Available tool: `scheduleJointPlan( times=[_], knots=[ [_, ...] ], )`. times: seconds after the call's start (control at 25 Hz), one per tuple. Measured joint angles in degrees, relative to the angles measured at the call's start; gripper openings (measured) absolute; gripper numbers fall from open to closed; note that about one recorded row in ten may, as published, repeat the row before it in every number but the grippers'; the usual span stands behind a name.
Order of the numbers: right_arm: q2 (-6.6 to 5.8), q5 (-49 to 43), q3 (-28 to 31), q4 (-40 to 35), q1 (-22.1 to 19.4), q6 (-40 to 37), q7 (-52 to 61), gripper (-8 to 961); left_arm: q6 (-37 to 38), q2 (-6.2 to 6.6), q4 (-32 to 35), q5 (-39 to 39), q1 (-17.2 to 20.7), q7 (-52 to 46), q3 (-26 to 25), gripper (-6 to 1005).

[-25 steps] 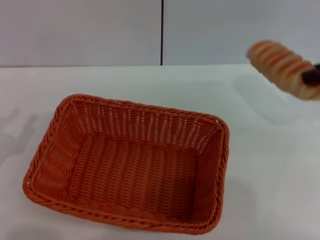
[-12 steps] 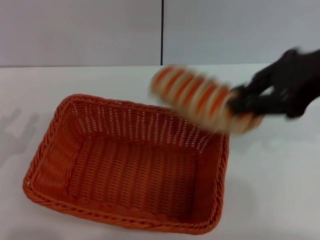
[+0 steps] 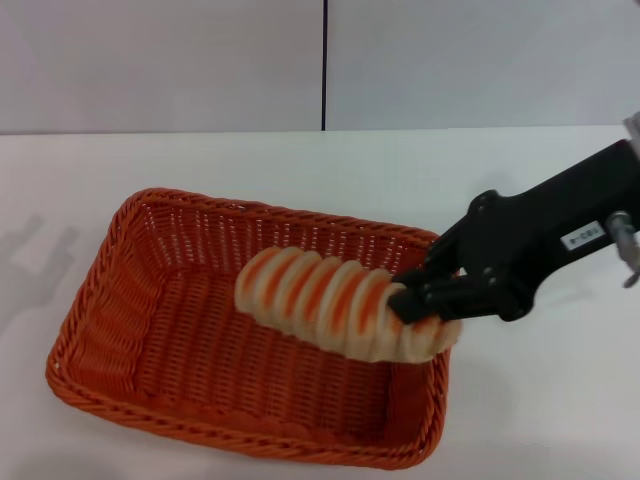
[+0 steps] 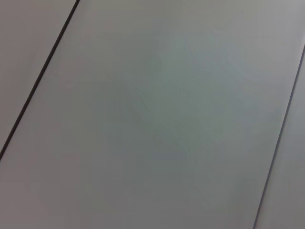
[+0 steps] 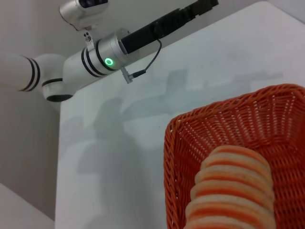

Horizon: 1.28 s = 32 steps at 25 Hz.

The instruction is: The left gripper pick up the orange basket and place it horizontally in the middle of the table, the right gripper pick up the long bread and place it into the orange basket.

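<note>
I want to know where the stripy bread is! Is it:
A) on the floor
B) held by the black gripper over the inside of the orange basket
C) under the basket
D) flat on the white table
B: the right gripper clamps one end of the long bread, which hangs over the inside of the orange basket.

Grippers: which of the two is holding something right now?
The right gripper: it is shut on one end of the long bread over the orange basket. The left gripper is off to the side, holding nothing.
</note>
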Motion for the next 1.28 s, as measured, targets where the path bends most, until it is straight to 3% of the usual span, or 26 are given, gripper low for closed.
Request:
scheduleJointPlan(
  times=[0.2,0.68,0.76,0.88,0.96,1.0,1.12,1.28],
  knots=[
    [-0.06,0.7,1.0,8.2,0.9,3.6,-7.1,152,-0.1,0.05,0.0,0.0,0.0,0.0,0.0,531],
    [-0.09,2.4,6.5,11.9,0.4,5.9,-12.5,192,-0.1,0.11,0.0,0.0,0.2,0.0,0.0,531],
    [-0.09,2.4,8.2,11.9,0.3,6.1,-13.0,416,-0.2,0.15,0.1,0.0,0.2,0.0,0.0,531],
    [-0.10,3.9,11.7,10.7,-0.5,5.6,-13.7,505,-0.2,0.19,0.4,0.0,0.2,0.0,-0.2,531],
    [-0.13,6.6,13.8,8.0,-2.5,5.3,-14.1,565,-0.1,0.19,0.5,0.0,0.2,0.0,-0.5,531],
    [-0.04,9.4,16.1,4.7,-5.6,5.8,-15.5,595,0.0,0.19,0.6,0.0,0.4,0.3,-0.8,531],
    [0.13,12.2,18.5,2.3,-9.1,7.1,-17.7,591,0.7,0.23,0.7,0.0,0.8,1.9,-1.8,531],
    [0.25,23.1,21.9,6.3,-18.3,12.7,-29.2,588,2.4,0.26,0.4,0.0,1.8,6.1,-3.9,531]
  ],
)
